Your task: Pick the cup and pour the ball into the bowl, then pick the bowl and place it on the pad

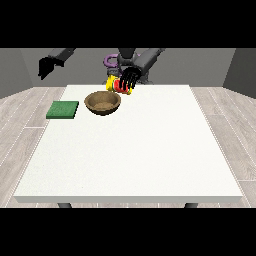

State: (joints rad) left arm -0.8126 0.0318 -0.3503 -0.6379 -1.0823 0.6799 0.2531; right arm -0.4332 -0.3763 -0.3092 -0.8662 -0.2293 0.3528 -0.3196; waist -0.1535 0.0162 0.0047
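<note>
Front view: left hand [128,78] curled round tilted cup [119,85] beside bowl [102,103].

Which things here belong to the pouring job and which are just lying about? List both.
Job: yellow and red cup held in the hand at the view's right, wooden bowl, green pad.
Lying about: nothing besides the white table carrying them.
</note>
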